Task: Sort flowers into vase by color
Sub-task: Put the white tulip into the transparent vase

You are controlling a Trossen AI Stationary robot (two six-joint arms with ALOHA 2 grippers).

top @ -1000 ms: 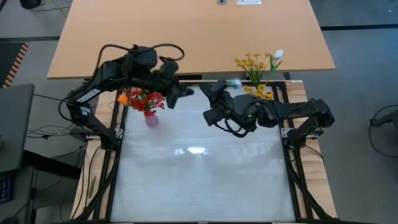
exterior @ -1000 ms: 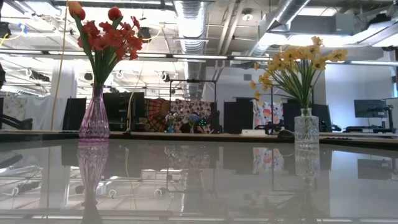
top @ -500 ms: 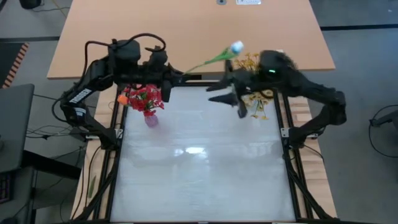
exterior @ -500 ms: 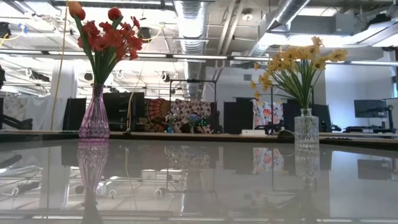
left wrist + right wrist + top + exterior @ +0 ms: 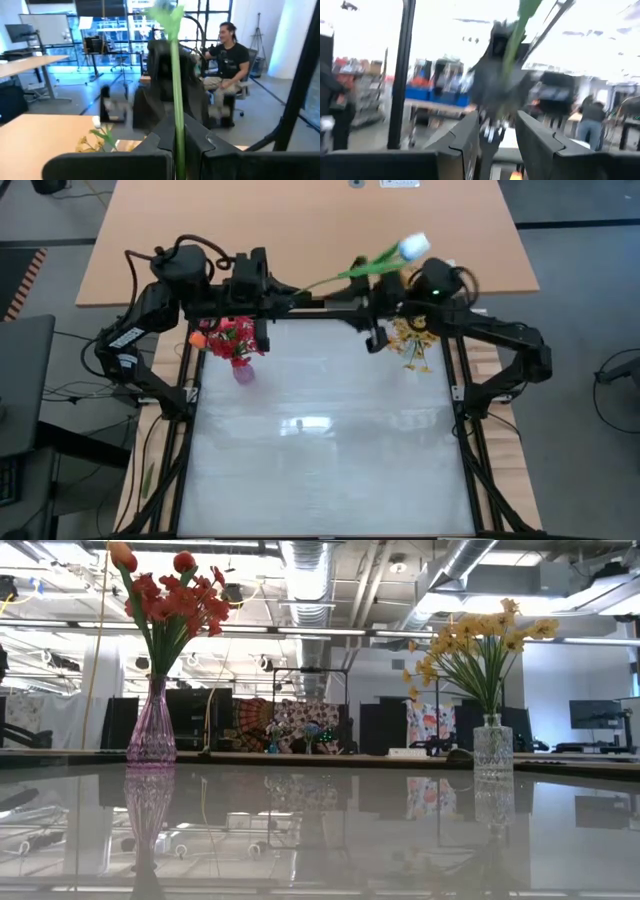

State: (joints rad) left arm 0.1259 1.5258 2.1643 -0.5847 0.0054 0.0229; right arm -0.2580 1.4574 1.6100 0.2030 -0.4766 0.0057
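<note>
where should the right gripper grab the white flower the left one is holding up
On the bare green stem of the white flower, between the left gripper and the bloom. The stem slants up toward the right gripper, so come in from that side, open jaws straddling the stem crosswise, clear of the bloom.

glossy white work surface [image 5: 320, 460] in black frame, light wooden table [image 5: 300, 230] behind it, dark office chair [image 5: 620, 380] off to the side, person in dark shirt seated [image 5: 231, 65] in background
</note>
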